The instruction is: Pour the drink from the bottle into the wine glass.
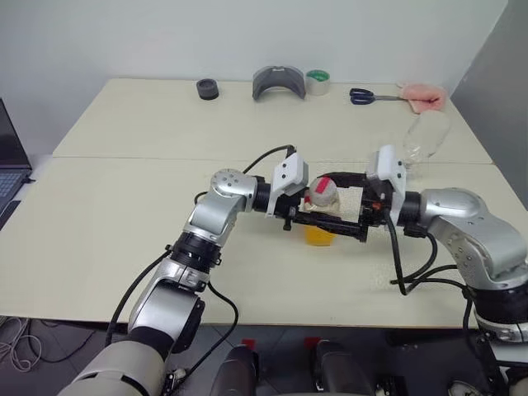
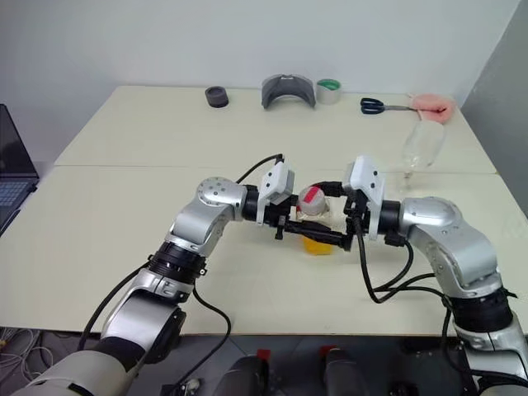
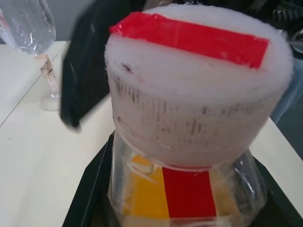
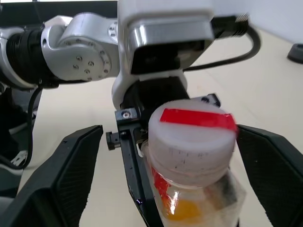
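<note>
The bottle (image 1: 321, 216) is a small clear one with a red strip and a white cap (image 4: 191, 142) marked with red tape. Orange drink (image 1: 320, 236) fills its lower part. My left gripper (image 1: 328, 224) is shut on its body and holds it over the middle of the table. The right gripper (image 4: 168, 132) is open, with a black finger (image 4: 61, 175) on each side of the cap and not touching it. The empty wine glass (image 1: 425, 136) stands upright at the far right of the table, beyond my right arm.
Along the back edge of the table (image 1: 124, 239) lie a black tape roll (image 1: 207, 88), a grey curved piece (image 1: 279, 82), a green tape roll (image 1: 318, 81), scissors (image 1: 370, 96) and a pink cloth (image 1: 423, 96). A laptop (image 1: 10, 161) sits off the left side.
</note>
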`<state>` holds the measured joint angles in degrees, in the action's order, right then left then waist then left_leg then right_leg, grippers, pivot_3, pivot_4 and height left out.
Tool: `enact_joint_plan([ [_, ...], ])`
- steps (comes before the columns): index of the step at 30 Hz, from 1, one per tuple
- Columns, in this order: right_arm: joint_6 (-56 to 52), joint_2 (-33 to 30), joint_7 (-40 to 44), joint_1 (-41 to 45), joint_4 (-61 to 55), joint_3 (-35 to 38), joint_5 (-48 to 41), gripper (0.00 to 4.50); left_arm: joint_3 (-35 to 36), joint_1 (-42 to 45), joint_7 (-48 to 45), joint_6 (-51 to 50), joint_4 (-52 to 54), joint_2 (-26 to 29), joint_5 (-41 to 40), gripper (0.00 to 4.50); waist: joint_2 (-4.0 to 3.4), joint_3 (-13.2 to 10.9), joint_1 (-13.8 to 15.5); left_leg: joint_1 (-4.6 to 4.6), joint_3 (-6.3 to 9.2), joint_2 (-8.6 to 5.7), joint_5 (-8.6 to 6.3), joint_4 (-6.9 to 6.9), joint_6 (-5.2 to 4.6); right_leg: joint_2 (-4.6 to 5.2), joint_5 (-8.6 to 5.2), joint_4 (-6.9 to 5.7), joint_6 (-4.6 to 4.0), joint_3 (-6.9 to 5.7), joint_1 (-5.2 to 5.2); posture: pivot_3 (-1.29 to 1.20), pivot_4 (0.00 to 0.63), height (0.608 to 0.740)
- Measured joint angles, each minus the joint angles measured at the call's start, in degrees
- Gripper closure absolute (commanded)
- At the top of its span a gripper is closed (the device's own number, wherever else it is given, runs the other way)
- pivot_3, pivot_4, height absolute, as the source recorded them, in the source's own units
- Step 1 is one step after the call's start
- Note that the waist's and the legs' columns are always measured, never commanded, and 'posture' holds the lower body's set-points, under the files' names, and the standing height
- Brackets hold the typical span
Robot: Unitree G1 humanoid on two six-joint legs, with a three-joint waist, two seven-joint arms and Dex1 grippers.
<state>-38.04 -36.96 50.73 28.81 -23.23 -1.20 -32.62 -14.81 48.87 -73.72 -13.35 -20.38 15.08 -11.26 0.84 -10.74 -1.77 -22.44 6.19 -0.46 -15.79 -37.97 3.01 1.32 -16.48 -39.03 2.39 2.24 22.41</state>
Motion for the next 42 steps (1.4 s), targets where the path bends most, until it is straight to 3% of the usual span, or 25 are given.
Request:
enact_joint_plan([
  [6,0.01,0.12,-8.08,-5.82,-9.40,3.63,0.91,0.00,-0.01,-0.13,0.48,0.14,0.23,0.36,0.03,2.63,0.00,0.00,-0.07,0.04,-0.01,0.00,0.00,0.00,0.00,-0.10,0.00,-0.02,0.01,-0.01,-0.01,0.00,0.150,0.740],
  [15,2.79,5.18,-17.21,-7.07,-13.01,-2.42,8.84,0.00,-0.81,0.28,-0.69,1.44,-1.06,0.28,0.31,2.63,0.00,0.00,-0.06,0.07,-0.04,0.00,0.01,-0.01,0.01,-0.14,0.00,-0.04,0.01,0.03,-0.02,0.00,0.150,0.740],
  [42,6.16,3.51,-17.78,-9.32,-11.50,-0.53,11.01,0.00,-0.88,0.30,-0.68,2.54,-1.99,0.38,0.97,2.63,0.00,0.00,-0.08,0.07,-0.03,0.01,0.01,0.01,0.01,-0.15,0.00,-0.05,0.00,0.02,-0.02,0.00,0.150,0.740],
])
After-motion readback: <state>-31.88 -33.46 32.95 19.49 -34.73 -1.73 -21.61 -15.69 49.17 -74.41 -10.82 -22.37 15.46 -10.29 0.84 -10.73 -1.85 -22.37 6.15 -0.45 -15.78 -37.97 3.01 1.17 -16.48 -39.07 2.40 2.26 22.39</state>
